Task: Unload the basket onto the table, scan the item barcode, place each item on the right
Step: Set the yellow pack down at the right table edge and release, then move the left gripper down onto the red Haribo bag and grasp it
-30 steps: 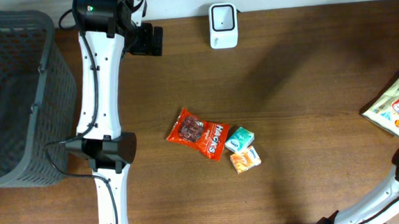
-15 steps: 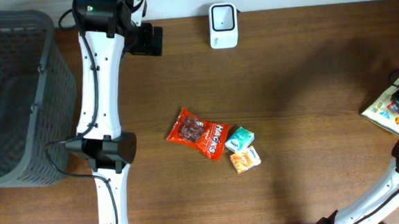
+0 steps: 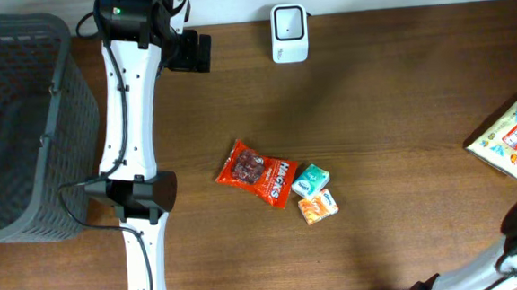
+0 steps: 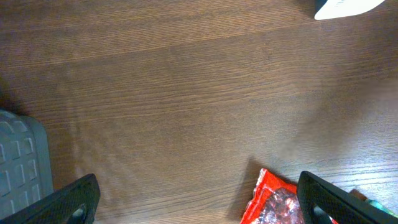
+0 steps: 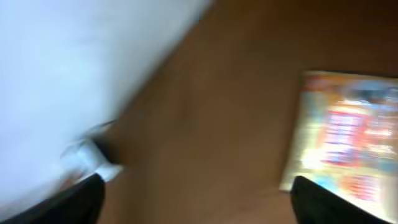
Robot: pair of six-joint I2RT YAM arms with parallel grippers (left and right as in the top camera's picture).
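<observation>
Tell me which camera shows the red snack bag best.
The overhead view: the whole red snack bag lies unobstructed on the table. The left wrist view catches only one corner at its bottom edge. The right wrist view misses it, showing just a blurred yellow packet.

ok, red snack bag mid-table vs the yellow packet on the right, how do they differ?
Colour: the red snack bag is red-orange with dark pieces pictured; the yellow packet is pale yellow with a red-and-white label.
Place: the red snack bag lies mid-table, the yellow packet at the far right edge.
Company: the red snack bag sits right beside a teal packet; the yellow packet lies alone.
Both lie flat and askew on the wooden table.
</observation>
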